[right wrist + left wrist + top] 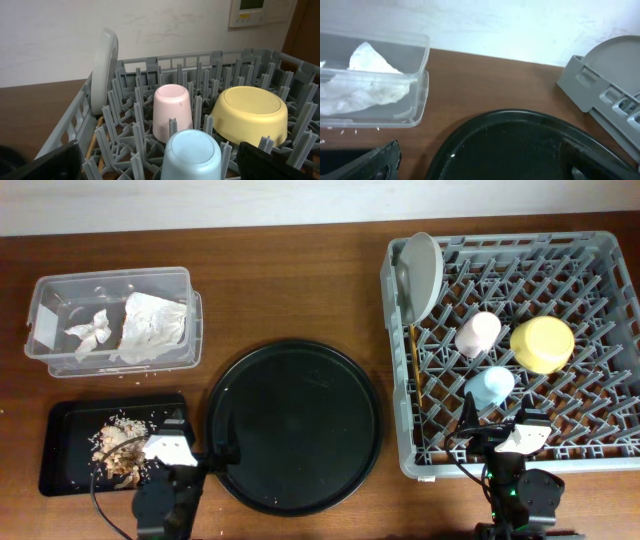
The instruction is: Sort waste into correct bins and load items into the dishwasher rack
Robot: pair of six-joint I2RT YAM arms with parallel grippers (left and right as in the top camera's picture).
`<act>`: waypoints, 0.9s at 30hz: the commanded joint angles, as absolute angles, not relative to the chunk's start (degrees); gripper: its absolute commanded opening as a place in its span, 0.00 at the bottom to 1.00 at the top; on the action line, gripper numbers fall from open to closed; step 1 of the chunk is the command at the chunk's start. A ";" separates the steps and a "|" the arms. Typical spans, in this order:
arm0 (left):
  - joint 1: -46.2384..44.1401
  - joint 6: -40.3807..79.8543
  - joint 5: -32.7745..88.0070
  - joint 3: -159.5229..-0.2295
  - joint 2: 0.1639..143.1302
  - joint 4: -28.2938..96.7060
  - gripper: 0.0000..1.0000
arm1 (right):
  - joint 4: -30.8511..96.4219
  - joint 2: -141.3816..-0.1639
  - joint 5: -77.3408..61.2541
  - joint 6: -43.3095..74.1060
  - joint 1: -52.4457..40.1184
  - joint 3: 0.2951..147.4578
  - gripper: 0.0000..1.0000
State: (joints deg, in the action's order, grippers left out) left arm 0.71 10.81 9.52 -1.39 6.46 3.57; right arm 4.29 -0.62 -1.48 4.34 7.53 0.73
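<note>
Already the dishes sit in the rack (600, 250). The plate (422, 275) stands on edge in its far left corner. The pink cup (478, 333) and blue cup (489, 387) are mouth-down among the pegs, with the yellow bowl (542, 343) upturned beside them. The chopsticks (414, 365) lie along the left wall. Napkins (150, 328) rest in the clear tub (110, 278) and food scraps (120, 445) in the shallow black tray (60, 470); a round tray (295, 425) sits between the tub and the rack. I cannot pick out a wrapper for certain.

Both arms are at the near edge of the worktop (290, 280). The left pincer (482, 162) is spread wide and holds nothing. The right pincer (162, 160) is likewise spread and empty, just in front of the blue cup.

Should anything need reseating, the cups look light, hard and smooth, so probably slippery; a grip across the side wall near the upturned base would suit. The plate seems stiff and breakable, best pinched at its upper rim. The chopsticks are thin, light and awkwardly low against the wall; take them mid-length. Napkins are soft and will crush, so pinch a raised fold. The scraps look crumbly and would likely scatter.
</note>
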 commanded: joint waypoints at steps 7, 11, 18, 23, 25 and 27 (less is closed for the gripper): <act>0.54 4.43 10.11 -0.47 0.27 3.64 0.99 | 4.51 -0.19 -1.21 4.78 7.90 0.32 0.99; 0.54 -2.48 8.29 -0.47 0.27 3.95 0.99 | 4.51 -0.19 -1.21 4.78 7.90 0.32 0.99; 0.54 -2.44 2.48 -0.47 0.27 4.73 0.99 | 4.51 -0.19 -1.21 4.78 7.90 0.32 0.99; 0.54 -2.44 3.40 -0.47 0.27 4.51 0.99 | 4.51 -0.19 -1.21 4.78 7.90 0.32 0.99; 0.54 -2.44 3.40 -0.47 0.30 4.47 0.99 | 4.51 -0.19 -1.21 4.78 7.90 0.32 0.99; 0.54 -2.44 3.44 -0.51 0.30 4.43 0.99 | 4.51 -0.19 -1.21 4.78 7.90 0.32 0.99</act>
State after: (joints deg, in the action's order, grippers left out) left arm 0.71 -1.34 3.81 -0.95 0.82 4.49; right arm 4.32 -0.62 -1.50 4.34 7.53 0.73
